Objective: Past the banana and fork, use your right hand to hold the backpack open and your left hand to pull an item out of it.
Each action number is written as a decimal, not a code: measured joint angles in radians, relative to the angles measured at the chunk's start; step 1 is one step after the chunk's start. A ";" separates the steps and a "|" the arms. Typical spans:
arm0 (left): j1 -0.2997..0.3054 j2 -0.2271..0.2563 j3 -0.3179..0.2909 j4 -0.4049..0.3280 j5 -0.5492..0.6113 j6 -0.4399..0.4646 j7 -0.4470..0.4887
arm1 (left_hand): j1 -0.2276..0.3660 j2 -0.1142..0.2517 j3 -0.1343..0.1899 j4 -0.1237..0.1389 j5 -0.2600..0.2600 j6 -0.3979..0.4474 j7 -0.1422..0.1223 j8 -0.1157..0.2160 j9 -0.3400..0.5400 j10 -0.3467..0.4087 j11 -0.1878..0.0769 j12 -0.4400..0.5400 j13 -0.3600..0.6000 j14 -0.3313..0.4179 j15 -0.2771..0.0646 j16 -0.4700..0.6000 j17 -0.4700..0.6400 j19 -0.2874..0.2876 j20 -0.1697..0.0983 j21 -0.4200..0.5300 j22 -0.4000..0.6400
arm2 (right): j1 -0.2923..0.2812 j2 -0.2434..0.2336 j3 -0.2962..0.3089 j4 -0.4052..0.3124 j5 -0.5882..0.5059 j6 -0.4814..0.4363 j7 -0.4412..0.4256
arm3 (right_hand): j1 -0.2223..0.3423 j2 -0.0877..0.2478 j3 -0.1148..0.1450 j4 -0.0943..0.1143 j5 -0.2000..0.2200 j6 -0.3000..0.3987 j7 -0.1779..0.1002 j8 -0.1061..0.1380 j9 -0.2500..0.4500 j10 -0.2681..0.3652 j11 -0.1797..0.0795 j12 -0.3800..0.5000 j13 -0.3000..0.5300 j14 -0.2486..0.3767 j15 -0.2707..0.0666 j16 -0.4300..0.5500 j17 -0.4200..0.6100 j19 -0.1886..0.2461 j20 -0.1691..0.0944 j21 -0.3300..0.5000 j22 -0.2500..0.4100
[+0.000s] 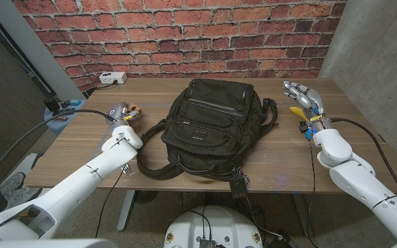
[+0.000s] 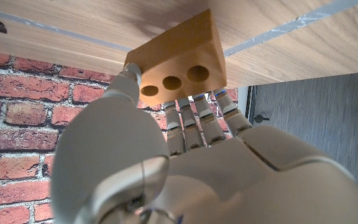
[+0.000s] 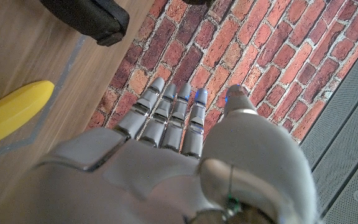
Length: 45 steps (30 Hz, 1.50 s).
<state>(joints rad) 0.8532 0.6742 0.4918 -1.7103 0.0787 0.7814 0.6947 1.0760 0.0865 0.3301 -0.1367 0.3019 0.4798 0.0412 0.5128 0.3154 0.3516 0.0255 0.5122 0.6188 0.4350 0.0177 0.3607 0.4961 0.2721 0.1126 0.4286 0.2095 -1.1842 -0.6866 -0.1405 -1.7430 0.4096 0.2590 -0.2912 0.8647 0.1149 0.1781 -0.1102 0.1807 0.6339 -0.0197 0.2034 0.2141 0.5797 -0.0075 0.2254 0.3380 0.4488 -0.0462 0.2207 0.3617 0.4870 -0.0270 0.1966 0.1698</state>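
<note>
Sitting mid-table, zipped black fabric backpack point(image 1: 211, 127) lies between both hands, touched by neither. Left hand point(image 1: 120, 116) holds a tan wooden block with three holes point(image 2: 180, 59). Right hand point(image 1: 307, 98) raised, fingers apart and empty, yellow banana point(image 1: 298, 111) just beside it.

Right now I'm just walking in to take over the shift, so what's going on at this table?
A two-armed robot stands at a wooden table with a black backpack lying in the middle, apparently closed. Neither hand is on it yet. The left hand holds a tan wedge block with three holes, fingertips touching it, left of the backpack. The right hand is raised with fingers apart, holding nothing, next to a banana to the right of the backpack.
</note>
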 measured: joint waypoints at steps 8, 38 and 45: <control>0.011 0.015 -0.009 -0.049 -0.015 0.031 -0.020 | -0.051 -0.003 -0.006 0.006 -0.014 -0.089 0.023 -0.060 -0.026 -0.072 0.034 -0.070 -0.037 -0.081 0.034 -0.048 -0.031 -0.039 0.014 -0.011 0.002 | 0.010 0.012 -0.004 0.030 0.017 0.019 0.010 | -0.012 0.004 0.000 0.000 0.000 -0.011 0.000 0.000 0.000 -0.013 0.013 -0.008 -0.005 -0.011 0.000 0.000 -0.005 0.011 -0.003 0.000 0.005; 0.150 0.029 -0.130 -0.172 -0.073 0.033 -0.019 | -0.204 0.053 -0.011 0.066 -0.028 -0.126 0.030 -0.122 -0.065 -0.132 0.019 -0.165 -0.117 -0.155 0.059 -0.124 -0.121 -0.006 -0.022 0.001 -0.005 | 0.026 0.026 -0.024 0.075 0.052 0.054 0.024 | -0.025 0.009 -0.003 -0.003 0.000 -0.029 0.007 -0.004 -0.005 -0.028 0.007 -0.015 -0.011 -0.020 0.002 0.000 -0.009 0.011 -0.003 0.000 0.005; 0.174 0.014 -0.153 -0.160 -0.129 -0.163 0.011 | -0.237 0.076 -0.012 0.092 -0.028 -0.121 0.035 -0.129 -0.069 -0.132 0.019 -0.172 -0.129 -0.155 0.059 -0.126 -0.132 -0.006 -0.022 0.001 -0.010 | 0.033 0.045 -0.038 0.104 0.060 0.064 0.024 | -0.029 0.013 -0.003 -0.003 0.000 -0.040 0.007 -0.004 -0.005 -0.036 0.011 -0.018 -0.014 -0.024 0.005 0.000 -0.009 0.011 -0.003 0.000 0.005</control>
<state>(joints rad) 1.0271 0.6884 0.3387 -1.8703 -0.0499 0.6183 0.7055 0.8392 0.1628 0.3184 -0.0451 0.2737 0.3589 0.0765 0.3842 0.2460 0.2196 0.0444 0.3397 0.4897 0.2804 0.0766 0.2350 0.3643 0.2663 0.0909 0.4299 0.1997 -1.1512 -0.6412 -0.1782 -1.6386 0.4700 0.3232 -0.2671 0.8356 0.1280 0.1752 -0.1130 0.1807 0.5942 -0.0127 0.1991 0.2091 0.5438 0.0033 0.2070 0.3243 0.4245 -0.0414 0.2207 0.3524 0.4977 -0.0303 0.1966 0.1747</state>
